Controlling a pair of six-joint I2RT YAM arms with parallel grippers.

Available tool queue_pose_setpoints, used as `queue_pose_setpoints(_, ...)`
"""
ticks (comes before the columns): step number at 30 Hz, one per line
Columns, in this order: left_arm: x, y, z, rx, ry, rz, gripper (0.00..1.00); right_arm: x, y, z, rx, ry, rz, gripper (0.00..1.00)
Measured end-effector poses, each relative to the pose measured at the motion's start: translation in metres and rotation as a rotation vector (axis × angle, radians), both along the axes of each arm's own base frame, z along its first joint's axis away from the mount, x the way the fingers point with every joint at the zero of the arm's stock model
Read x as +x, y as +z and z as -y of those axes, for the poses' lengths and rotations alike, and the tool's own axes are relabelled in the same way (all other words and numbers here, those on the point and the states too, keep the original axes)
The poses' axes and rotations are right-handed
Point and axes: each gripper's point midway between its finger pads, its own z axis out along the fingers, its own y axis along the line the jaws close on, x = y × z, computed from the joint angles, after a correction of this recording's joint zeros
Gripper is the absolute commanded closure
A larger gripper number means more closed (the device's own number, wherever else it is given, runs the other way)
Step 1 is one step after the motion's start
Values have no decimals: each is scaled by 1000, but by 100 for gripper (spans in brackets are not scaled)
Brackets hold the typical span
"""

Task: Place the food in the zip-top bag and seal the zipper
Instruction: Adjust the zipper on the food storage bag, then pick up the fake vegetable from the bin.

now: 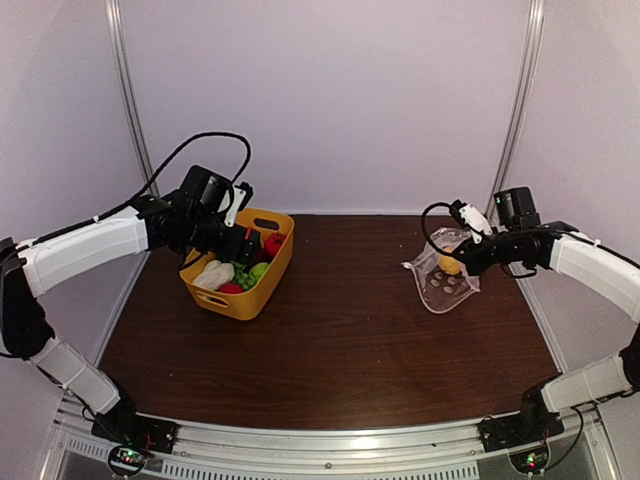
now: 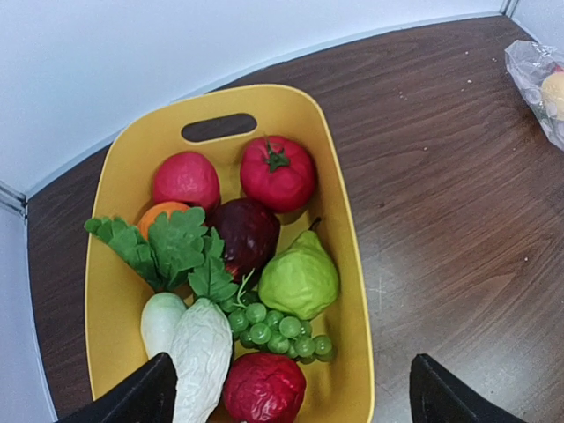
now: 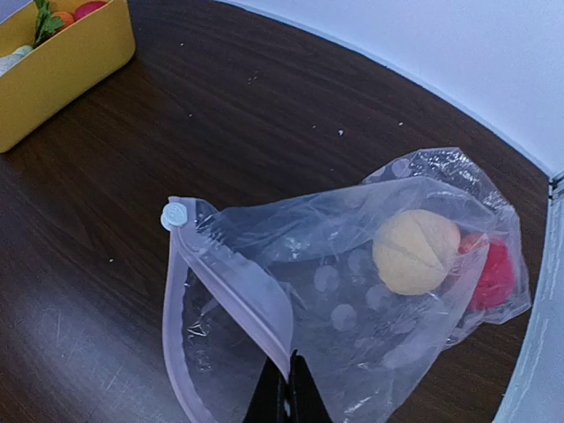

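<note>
The clear zip-top bag (image 3: 352, 291) hangs open at the right, also in the top view (image 1: 445, 275). It holds a yellow fruit (image 3: 414, 251) and a red one (image 3: 493, 273). My right gripper (image 3: 286, 383) is shut on the bag's upper mouth edge with the zipper strip (image 3: 238, 286) and holds it up; the mouth gapes toward the left. My left gripper (image 2: 286, 392) is open above the yellow tub (image 2: 119, 189). In the tub lie a tomato (image 2: 278, 172), a pink-red fruit (image 2: 185, 179), a dark purple fruit (image 2: 248, 231), a green pear (image 2: 300, 278), grapes (image 2: 278, 328), white radishes (image 2: 201, 352) and a red cabbage (image 2: 264, 388).
The tub stands at the back left of the brown table (image 1: 340, 330), near the white back wall. The bag is at the back right, near the table's right edge. A white slider tab (image 3: 174, 214) sits at the end of the zipper.
</note>
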Motion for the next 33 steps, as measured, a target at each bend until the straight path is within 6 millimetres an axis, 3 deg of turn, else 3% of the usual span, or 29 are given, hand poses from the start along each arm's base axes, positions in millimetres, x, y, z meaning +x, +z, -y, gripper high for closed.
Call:
queue_pose_setpoints(2,1,-5,-8,3,13,-13,7,-8,-13,-8,38,31,-43,100)
queue_pose_setpoints(8,3,-1,-6,-20,0,0,11,-9,4,-24,131,98,28,100)
queue_pose_setpoints(15,16,1,-6,-14,-3,-10,18,-14,4,-28,151,125,53,100)
queue_pose_setpoints(20,33,-23,-33,-28,80,-81,20,-16,4,-28,148,132,60,100)
queue_pose_setpoints(24,39,-28,-55,-21,142,-99,22,-16,3,-28,146,135,61,100)
queue_pose_setpoints(33,41,-58,-86,161,173,-198,21,-16,3,-28,145,137,60,100)
